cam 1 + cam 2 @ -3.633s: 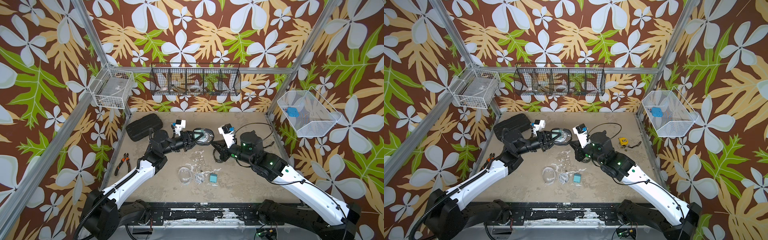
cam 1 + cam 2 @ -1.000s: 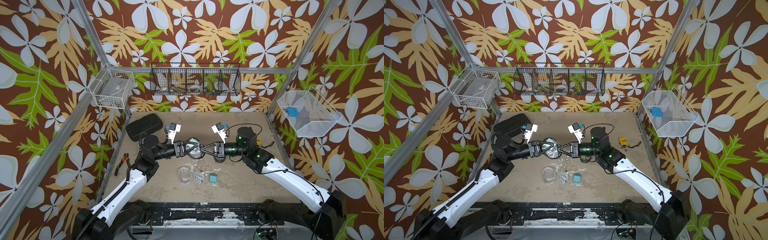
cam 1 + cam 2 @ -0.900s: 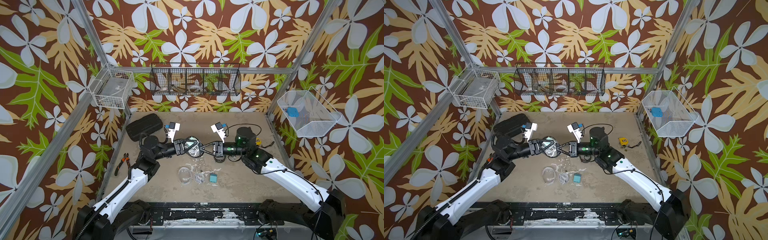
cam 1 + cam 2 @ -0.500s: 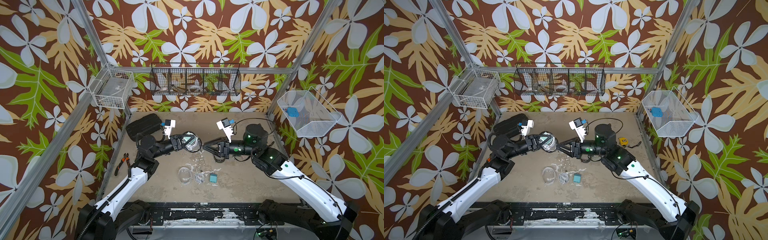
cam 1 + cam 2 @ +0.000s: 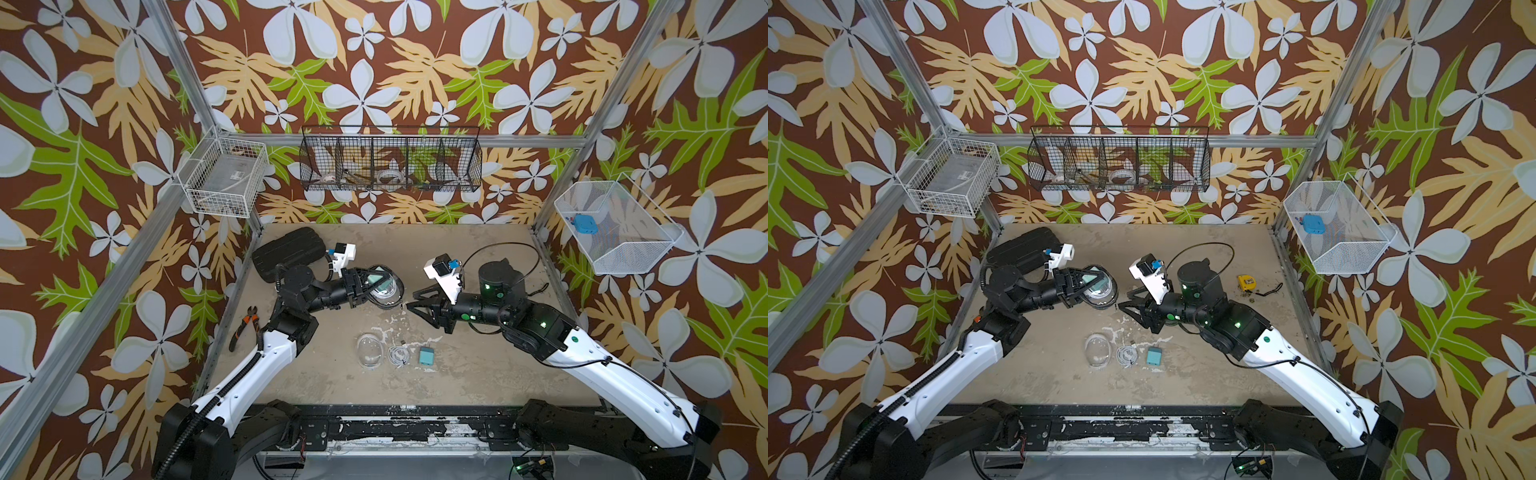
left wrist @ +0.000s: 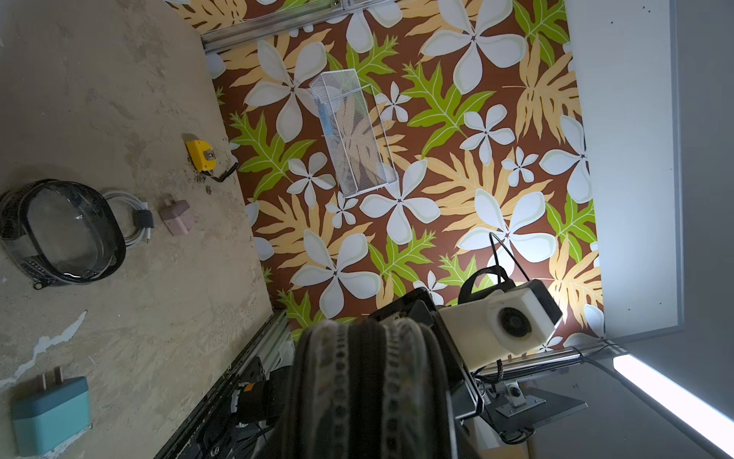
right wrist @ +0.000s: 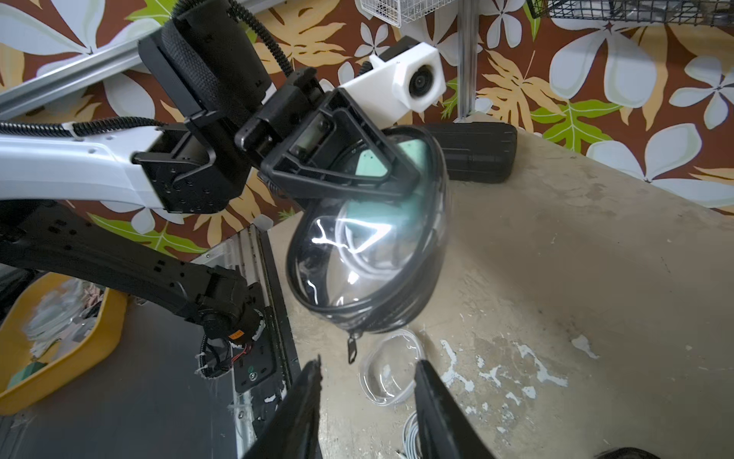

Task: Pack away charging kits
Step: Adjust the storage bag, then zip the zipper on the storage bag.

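The left gripper (image 5: 368,286) pinches a black-rimmed pouch (image 5: 388,291) and holds it off the table (image 5: 457,374), with a mint green plug (image 7: 371,165) and a white cable (image 7: 359,260) inside. At the pouch's 3 o'clock in both top views, the right gripper (image 5: 411,301) points towards it, jaws spread and empty. At its 6 o'clock a clear pouch (image 5: 369,351), a coiled cable (image 5: 398,355) and a teal plug (image 5: 426,356) lie in a row.
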Robot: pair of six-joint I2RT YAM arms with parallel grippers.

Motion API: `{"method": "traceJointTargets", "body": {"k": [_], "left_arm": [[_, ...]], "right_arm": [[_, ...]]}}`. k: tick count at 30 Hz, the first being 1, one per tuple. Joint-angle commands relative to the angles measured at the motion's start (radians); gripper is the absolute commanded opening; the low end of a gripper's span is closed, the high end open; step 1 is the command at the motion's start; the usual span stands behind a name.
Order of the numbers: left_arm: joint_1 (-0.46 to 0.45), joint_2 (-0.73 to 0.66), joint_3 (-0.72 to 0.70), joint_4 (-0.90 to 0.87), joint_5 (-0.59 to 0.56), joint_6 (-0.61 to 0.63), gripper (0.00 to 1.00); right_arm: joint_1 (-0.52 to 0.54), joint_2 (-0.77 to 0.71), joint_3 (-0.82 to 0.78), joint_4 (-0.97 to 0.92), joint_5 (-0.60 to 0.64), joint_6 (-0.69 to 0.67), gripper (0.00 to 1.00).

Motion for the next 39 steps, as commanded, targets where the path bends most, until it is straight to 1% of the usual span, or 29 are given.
{"method": "traceJointTargets", "body": {"k": [1, 3, 8, 11, 14, 25, 26, 30, 32, 35, 37, 39], "left_arm": [[0.002, -0.002, -0.002, 0.031, 0.012, -0.023, 0.24], [0.002, -0.003, -0.004, 0.035, 0.013, -0.027, 0.24], [0.002, 0.003, -0.005, 0.037, 0.017, -0.036, 0.25], [0.002, 0.001, -0.004, 0.038, 0.015, -0.036, 0.25], [0.001, 0.001, -0.005, 0.037, 0.018, -0.036, 0.25], [0.002, 0.003, -0.004, 0.047, 0.022, -0.043, 0.26], [0.002, 0.003, -0.004, 0.051, 0.022, -0.044, 0.26], [0.001, 0.004, -0.005, 0.055, 0.025, -0.048, 0.25], [0.002, 0.003, -0.008, 0.053, 0.026, -0.047, 0.22], [0.002, 0.005, -0.005, 0.041, 0.034, -0.043, 0.15], [0.001, 0.007, 0.002, 0.018, 0.038, -0.032, 0.12], [0.002, 0.008, 0.008, -0.002, 0.046, -0.021, 0.10]], "right_arm": [[0.002, 0.002, 0.002, 0.035, 0.012, -0.046, 0.41], [0.002, 0.016, 0.009, 0.029, 0.008, -0.062, 0.40], [0.010, 0.048, 0.024, 0.034, -0.053, -0.079, 0.39], [0.027, 0.066, 0.032, 0.004, -0.034, -0.099, 0.41], [0.036, 0.064, 0.022, 0.015, -0.028, -0.096, 0.42], [0.038, 0.089, 0.026, -0.004, 0.030, -0.120, 0.34], [0.038, 0.089, 0.027, -0.007, 0.036, -0.120, 0.31], [0.038, 0.074, 0.015, 0.011, 0.052, -0.116, 0.13], [0.038, 0.066, 0.012, 0.021, 0.060, -0.113, 0.05], [0.038, 0.057, 0.012, 0.029, 0.095, -0.114, 0.00], [0.038, 0.051, 0.010, 0.034, 0.118, -0.122, 0.00], [0.038, 0.050, 0.014, 0.029, 0.157, -0.127, 0.00]]}}
